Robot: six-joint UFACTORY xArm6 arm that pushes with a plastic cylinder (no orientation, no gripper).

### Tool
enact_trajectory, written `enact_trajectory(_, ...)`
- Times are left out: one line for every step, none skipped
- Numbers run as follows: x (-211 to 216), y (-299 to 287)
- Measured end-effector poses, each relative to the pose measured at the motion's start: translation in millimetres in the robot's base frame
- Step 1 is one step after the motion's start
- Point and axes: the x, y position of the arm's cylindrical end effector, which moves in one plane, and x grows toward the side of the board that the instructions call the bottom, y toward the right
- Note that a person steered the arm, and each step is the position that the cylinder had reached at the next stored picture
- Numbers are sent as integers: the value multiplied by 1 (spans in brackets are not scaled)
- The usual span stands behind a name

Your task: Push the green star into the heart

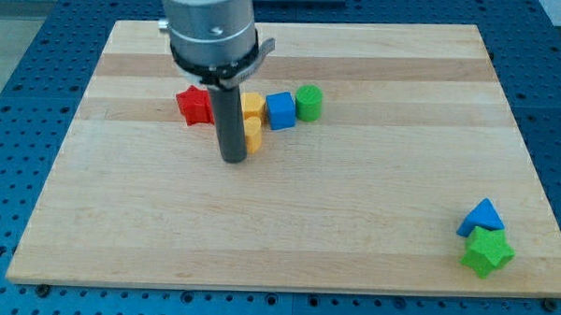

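— So where does the green star [488, 252] sit?

— Down at the view's bottom right, close to the wooden board's [353, 235] corner, touching the blue triangular block [482, 217] just above it. Nothing has pushed it toward its goal yet, I'd judge.

— And my tip [233, 159]?

— Well apart from the star, near the cluster toward the view's top left. It is a bare rod with nothing to open or close, and it stands right beside a yellow block [254, 135], seemingly touching it (the rod hides that block's left edge, so its shape is hard to call).

— Which one is the heart?

— Probably that yellow block right beside the rod, though it is partly covered. Red star [195, 105] lies to its left, blue cube [280, 111] and green cylinder [309, 101] to its right.

— Why does that matter?

— The star must cross most of the board, so my tip would need to get round to its far right side first
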Motion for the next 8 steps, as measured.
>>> enact_trajectory(-2,0)
enact_trajectory(-2,-4)
enact_trajectory(27,3)
enact_trajectory(65,57)
enact_trajectory(71,121)
enact_trajectory(24,177)
enact_trajectory(3,249)
enact_trajectory(18,334)
